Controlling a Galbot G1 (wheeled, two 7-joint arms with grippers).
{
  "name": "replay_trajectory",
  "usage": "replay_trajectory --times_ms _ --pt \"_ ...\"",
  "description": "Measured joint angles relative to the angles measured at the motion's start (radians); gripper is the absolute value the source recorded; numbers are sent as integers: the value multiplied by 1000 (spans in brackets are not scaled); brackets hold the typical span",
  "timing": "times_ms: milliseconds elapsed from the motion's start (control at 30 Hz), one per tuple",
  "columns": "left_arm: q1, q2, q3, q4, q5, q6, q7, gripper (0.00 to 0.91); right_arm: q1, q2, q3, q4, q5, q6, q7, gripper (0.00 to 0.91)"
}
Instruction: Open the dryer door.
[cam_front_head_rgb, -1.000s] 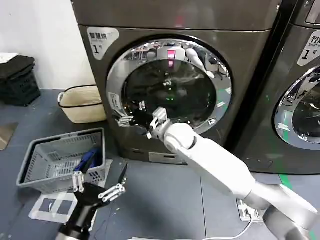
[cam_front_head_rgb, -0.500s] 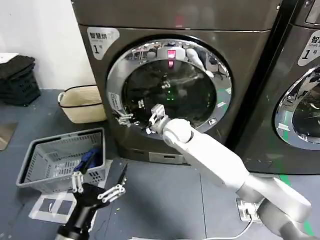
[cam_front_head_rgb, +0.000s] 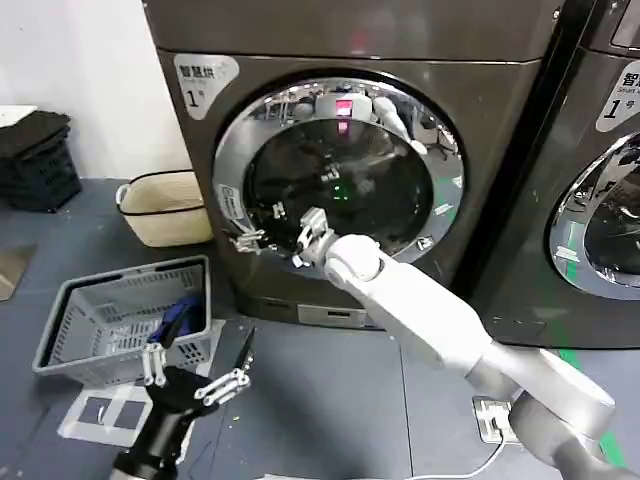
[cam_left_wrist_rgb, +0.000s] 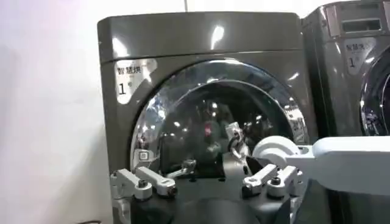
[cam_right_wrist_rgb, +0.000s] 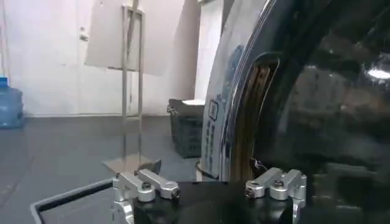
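The dryer door (cam_front_head_rgb: 340, 185), a big round porthole with a wide mirror-bright chrome rim and dark tinted glass, sits shut in the front of the dark grey metal machine marked "1" (cam_front_head_rgb: 195, 82). The right gripper (cam_front_head_rgb: 308, 243), on a smooth white arm, is up against the lower left of the glass, its metal fingers (cam_right_wrist_rgb: 149, 185) spread wide with nothing held. The left gripper (cam_front_head_rgb: 195, 378) hangs low over the floor beside a grey plastic lattice basket (cam_front_head_rgb: 105, 335), its fingers also parted and empty.

The white right arm (cam_front_head_rgb: 420, 310) hides the round chrome-rimmed dryer door's (cam_front_head_rgb: 300, 110) lower glass; contact there seemingly unclear.
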Motion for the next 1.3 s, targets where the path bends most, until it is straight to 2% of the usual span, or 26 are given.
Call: replay_trajectory --times_ms 467,900,1100,1300 --pt "4 2 -2 -2 -2 1 0 907 0 8 -1 -21 -5 4 -98 907" --pt "0 10 -27 6 -27 5 0 907 -4 -11 -8 17 -4 12 -170 907" --pt "-7 11 -36 7 -38 7 0 907 -22 -39 -20 65 0 17 -191 907" --pt "-34 34 -89 30 -144 42 18 907 -44 -76 -25 144 9 9 -195 907"
